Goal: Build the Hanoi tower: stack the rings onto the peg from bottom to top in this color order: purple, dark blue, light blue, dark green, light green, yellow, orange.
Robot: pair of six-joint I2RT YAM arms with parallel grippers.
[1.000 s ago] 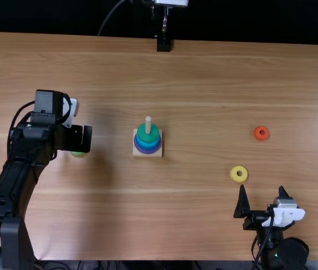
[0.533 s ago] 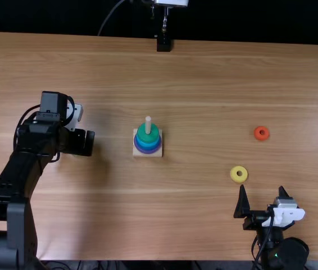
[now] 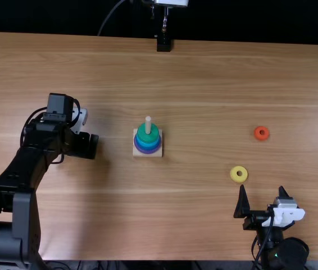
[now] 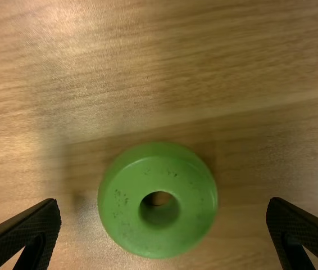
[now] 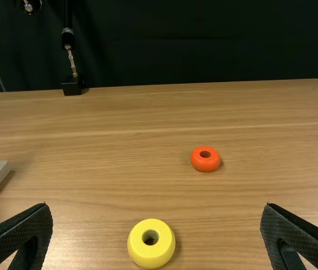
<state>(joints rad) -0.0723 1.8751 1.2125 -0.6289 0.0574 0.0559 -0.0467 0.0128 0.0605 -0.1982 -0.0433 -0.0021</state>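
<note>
The light green, round ring with a hole through its middle (image 4: 122, 225) lies flat on the light brown wooden surface (image 3: 204, 219), beneath the jaws of the left arm (image 3: 21, 162). In the left wrist view it sits between the two fingers, near the middle of the gap and touching neither. The jaws stand wide open and hold nothing; how far above the ring they are I cannot tell. Being round, it offers no long axis, so any closing direction should serve. The left arm is clearly the nearer one, and the next move looks like a straight drop and a squeeze.

From there the pale upright peg (image 3: 148, 124) lies to the right in the top view, well apart, on its square wooden base (image 3: 136, 154). A dark green ring (image 3: 142, 135) tops the stack, with blue and purple below, so light green seems next.

The right arm (image 3: 285, 253) has its jaws wide open and empty too, short of the yellow ring (image 5: 136, 247); the orange ring (image 5: 205, 165) lies farther out. A black stand (image 3: 163, 45) is at the far edge, against a dark backdrop (image 5: 204, 42).
</note>
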